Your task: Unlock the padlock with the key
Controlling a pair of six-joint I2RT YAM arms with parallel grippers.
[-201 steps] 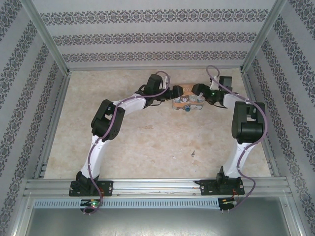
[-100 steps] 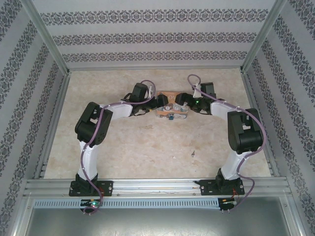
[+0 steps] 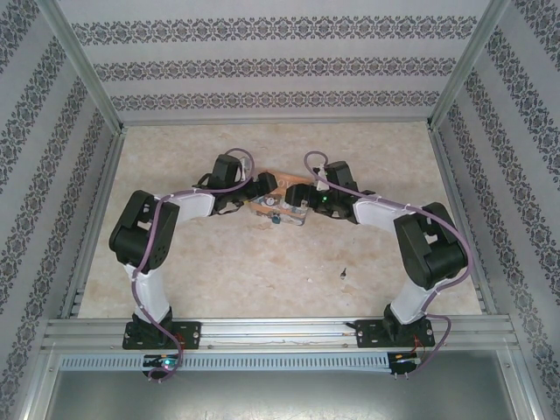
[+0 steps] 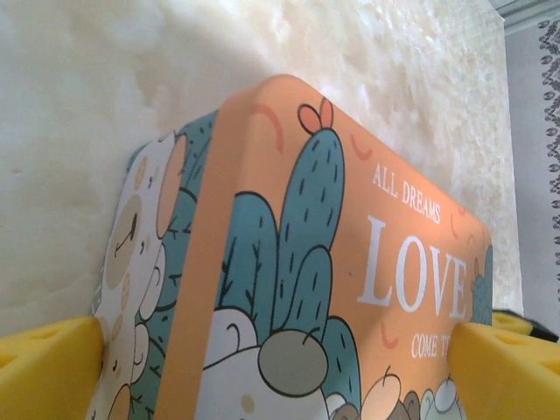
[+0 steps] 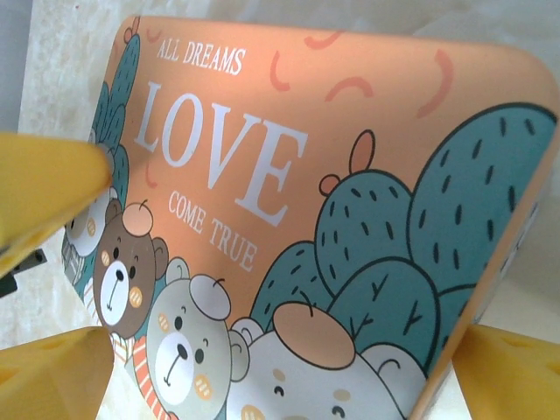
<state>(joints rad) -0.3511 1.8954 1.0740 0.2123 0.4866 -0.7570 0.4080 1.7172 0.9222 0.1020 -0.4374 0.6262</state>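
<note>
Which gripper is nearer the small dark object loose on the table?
Right. The right gripper is at the right end of the LOVE box, beyond and left of the small dark object; the left gripper is at its far end, farther away.

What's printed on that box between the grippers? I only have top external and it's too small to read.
Observer: In the right wrist view the box has an orange lid reading "ALL DREAMS LOVE COME TRUE", with cartoon bears and cacti.
Operator: Is the left gripper on it?
Observer: In the left wrist view the left gripper is at the box's left end, with one yellow pad beside it and the other over the lid. I can't tell whether the pads are pressing on it.
Operator: And the right one?
Observer: The right gripper has its jaws wide too, with a yellow pad on either side of the box's near end.
</note>
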